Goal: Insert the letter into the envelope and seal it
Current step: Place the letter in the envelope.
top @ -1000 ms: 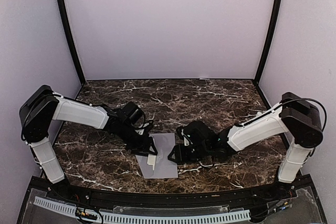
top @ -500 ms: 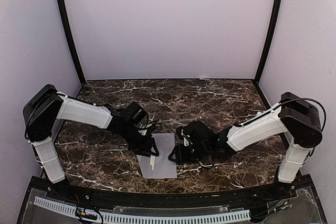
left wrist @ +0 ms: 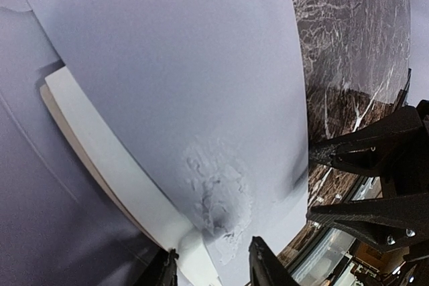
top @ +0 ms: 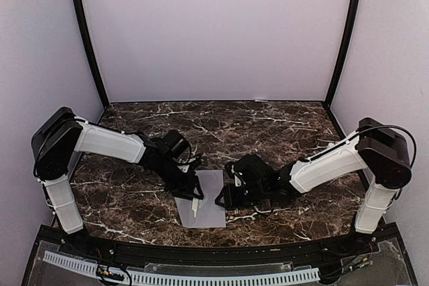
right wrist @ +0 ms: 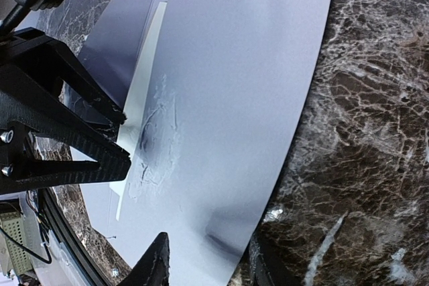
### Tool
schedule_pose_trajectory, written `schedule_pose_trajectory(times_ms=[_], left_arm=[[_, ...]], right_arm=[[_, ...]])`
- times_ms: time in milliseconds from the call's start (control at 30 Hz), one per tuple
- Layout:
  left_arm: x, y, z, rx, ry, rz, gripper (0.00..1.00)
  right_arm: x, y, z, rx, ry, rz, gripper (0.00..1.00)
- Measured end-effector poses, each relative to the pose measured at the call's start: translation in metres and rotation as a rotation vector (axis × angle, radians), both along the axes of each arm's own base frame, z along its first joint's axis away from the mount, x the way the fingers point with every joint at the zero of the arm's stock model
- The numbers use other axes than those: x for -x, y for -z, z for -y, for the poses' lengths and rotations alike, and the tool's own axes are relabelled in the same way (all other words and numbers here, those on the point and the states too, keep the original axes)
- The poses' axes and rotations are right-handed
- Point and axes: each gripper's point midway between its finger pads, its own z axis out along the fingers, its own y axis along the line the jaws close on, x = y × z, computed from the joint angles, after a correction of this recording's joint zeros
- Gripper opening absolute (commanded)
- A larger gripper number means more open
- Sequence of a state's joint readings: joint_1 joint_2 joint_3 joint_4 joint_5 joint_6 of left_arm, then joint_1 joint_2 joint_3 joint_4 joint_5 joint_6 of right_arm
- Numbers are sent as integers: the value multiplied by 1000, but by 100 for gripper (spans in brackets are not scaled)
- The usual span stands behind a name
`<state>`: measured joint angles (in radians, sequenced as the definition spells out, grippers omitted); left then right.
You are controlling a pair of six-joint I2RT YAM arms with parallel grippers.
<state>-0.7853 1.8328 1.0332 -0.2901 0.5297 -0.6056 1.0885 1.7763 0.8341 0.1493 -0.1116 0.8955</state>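
Note:
The grey-lavender envelope (top: 210,187) lies flat on the marble between the two arms. It fills the left wrist view (left wrist: 188,65) and the right wrist view (right wrist: 255,78). A narrow off-white strip of the folded letter (top: 195,209) sticks out of its left opening, also seen in the left wrist view (left wrist: 100,152) and the right wrist view (right wrist: 144,92). The open flap (left wrist: 27,192) lies to the left of the strip. My left gripper (left wrist: 213,269) is open, with the letter's near end between its fingers. My right gripper (right wrist: 206,266) is open, straddling the envelope's right edge.
Dark marble table (top: 268,125) with purple walls on three sides. The black front rail (top: 201,252) runs along the near edge. The right gripper's black fingers (left wrist: 375,182) show at the right of the left wrist view, close to the envelope.
My left gripper has moved slightly right and nearer. The off-white part of the letter that shows has shrunk to a thin strip. The right arm has stayed still.

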Motion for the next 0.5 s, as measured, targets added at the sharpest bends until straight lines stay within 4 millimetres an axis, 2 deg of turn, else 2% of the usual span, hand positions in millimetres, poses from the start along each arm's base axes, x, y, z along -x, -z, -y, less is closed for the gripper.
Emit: schedule_pose_trajectory(times_ms=[167, 300, 500], left_arm=[[-4, -3, 1, -22, 16, 40, 53], [-11, -11, -3, -51, 12, 100, 56], [-16, -35, -6, -32, -7, 168, 56]], right_arm=[[-1, -1, 1, 4, 6, 8, 41], [-4, -6, 7, 27, 25, 29, 44], [-11, -29, 12, 11, 47, 84, 44]])
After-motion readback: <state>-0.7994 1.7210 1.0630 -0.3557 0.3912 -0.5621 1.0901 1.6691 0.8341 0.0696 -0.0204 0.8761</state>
